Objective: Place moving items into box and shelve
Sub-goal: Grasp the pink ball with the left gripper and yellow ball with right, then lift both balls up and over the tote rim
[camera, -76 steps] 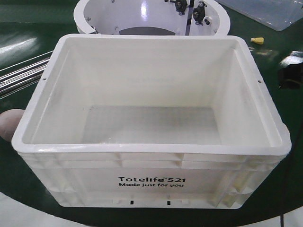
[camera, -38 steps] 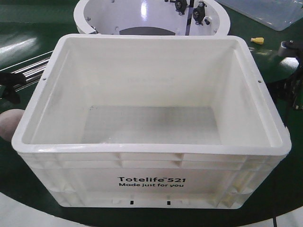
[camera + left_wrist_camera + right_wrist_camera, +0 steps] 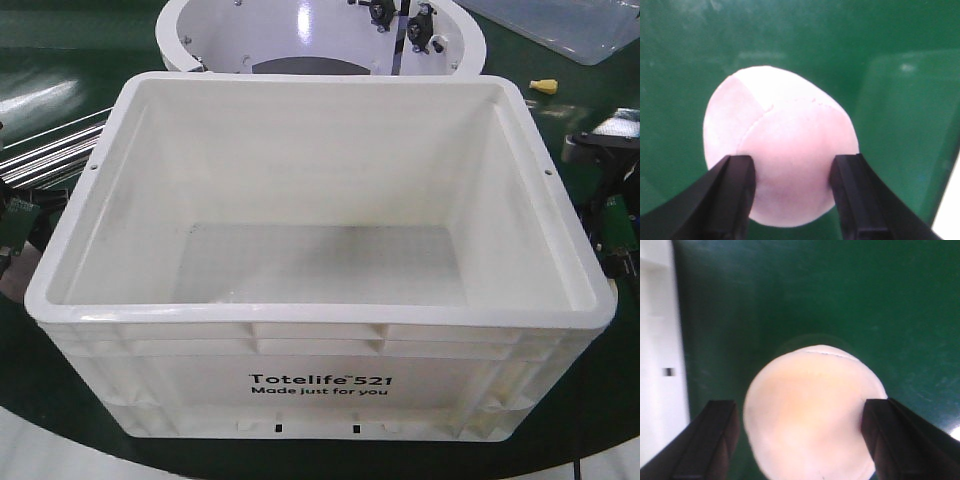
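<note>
1. At the far left of the front view, the left arm (image 3: 14,222) stood just beside the left wall of the one white crate (image 3: 320,345). One bundle of metal rods (image 3: 50,155) lay behind the arm.
2. The left end effector (image 3: 792,187) had its two black fingers (image 3: 735,197) partly apart over the lower flanks of one pale pink ball (image 3: 782,135), which rested on the green table (image 3: 690,50). I could not tell whether the pads pressed it or merely hung over it. Bare table lay beyond the ball and on both sides of it.
3. The crate sat upright in the centre with its whole floor bare. Both balls lay outside it, one at each side wall.
4. Behind the far rim stood one white round tub (image 3: 200,25). To its right were one small yellow piece (image 3: 543,86) and one clear bin (image 3: 570,30) in the corner.
5. The right arm (image 3: 612,205) stood close beside the crate's right rim.
6. The right end effector (image 3: 800,425) was spread wide with nothing gripped. One pale yellowish ball (image 3: 812,410) sat between its two fingers, with a strip of green showing on the side toward the crate. The crate wall ran near that finger, and open table lay beyond.
</note>
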{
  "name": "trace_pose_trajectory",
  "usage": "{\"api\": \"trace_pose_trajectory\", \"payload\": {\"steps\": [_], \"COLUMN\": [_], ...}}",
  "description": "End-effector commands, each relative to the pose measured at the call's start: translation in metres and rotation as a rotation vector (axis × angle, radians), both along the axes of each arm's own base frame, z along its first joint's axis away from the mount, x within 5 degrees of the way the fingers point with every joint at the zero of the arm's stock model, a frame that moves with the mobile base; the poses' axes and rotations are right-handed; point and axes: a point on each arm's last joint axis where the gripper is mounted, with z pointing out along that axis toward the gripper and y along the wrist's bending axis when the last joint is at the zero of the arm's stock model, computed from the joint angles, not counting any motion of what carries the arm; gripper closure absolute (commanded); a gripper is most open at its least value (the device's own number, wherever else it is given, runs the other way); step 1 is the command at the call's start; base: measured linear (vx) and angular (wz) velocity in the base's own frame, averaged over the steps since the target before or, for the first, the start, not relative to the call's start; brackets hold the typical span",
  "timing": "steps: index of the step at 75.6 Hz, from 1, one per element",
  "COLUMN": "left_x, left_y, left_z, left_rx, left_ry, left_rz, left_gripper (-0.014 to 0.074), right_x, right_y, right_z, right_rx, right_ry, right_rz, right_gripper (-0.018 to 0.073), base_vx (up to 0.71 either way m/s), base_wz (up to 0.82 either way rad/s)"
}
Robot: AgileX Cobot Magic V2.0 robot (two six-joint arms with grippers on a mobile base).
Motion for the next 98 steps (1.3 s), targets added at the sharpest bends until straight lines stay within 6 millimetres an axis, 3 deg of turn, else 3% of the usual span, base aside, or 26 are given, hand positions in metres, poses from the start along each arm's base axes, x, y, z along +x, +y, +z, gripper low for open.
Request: {"api": "trace_pose_trajectory", "payload": {"steps": [1, 21, 33, 45, 46, 51, 62, 70, 84, 98], "left_x": [0.005, 0.011, 0.012, 0.013, 0.013, 0.012, 0.010, 0.011, 0.010, -0.004], "left_y": [-0.001, -0.003, -0.002, -0.002, 0.000, 0.002, 0.006, 0.008, 0.008, 0.005], "left_z": [0.012, -0.011, -0.016, -0.016, -0.016, -0.014, -0.005, 0.014, 0.070, 0.130], "left_rx": [-0.023, -0.051, -0.038, -0.034, -0.010, 0.009, 0.056, 0.079, 0.094, 0.085], "left_ry": [-0.057, 0.026, 0.044, 0.038, 0.039, 0.044, 0.021, -0.048, -0.224, -0.394], "left_rz": [0.018, -0.005, -0.017, -0.017, -0.029, -0.038, -0.029, 0.000, 0.021, 0.032], "left_gripper": [0.0118, 0.0133, 0.0214, 0.0402, 0.0599, 0.0605, 0.0602, 0.0602, 0.0602, 0.0602], "right_x": [0.005, 0.013, 0.015, 0.015, 0.015, 0.014, 0.012, 0.007, -0.012, -0.037], "right_y": [-0.003, -0.003, -0.003, -0.003, -0.003, -0.003, -0.004, -0.006, -0.009, -0.007], "right_z": [0.009, -0.026, -0.029, -0.028, -0.028, -0.025, -0.005, 0.021, 0.073, 0.125], "right_rx": [-0.016, -0.008, -0.008, -0.009, -0.008, -0.009, -0.027, -0.061, -0.115, -0.128], "right_ry": [-0.035, 0.073, 0.074, 0.072, 0.079, 0.070, -0.017, -0.125, -0.321, -0.561], "right_rz": [0.006, 0.006, 0.005, 0.008, 0.009, 0.009, 0.014, 0.010, -0.005, -0.013], "right_gripper": [0.0015, 0.0067, 0.0232, 0.0467, 0.0571, 0.0571, 0.0568, 0.0566, 0.0565, 0.0565], "base_vx": [0.00, 0.00, 0.00, 0.00, 0.00, 0.00, 0.00, 0.00, 0.00, 0.00], "base_wz": [0.00, 0.00, 0.00, 0.00, 0.00, 0.00, 0.00, 0.00, 0.00, 0.00]}}
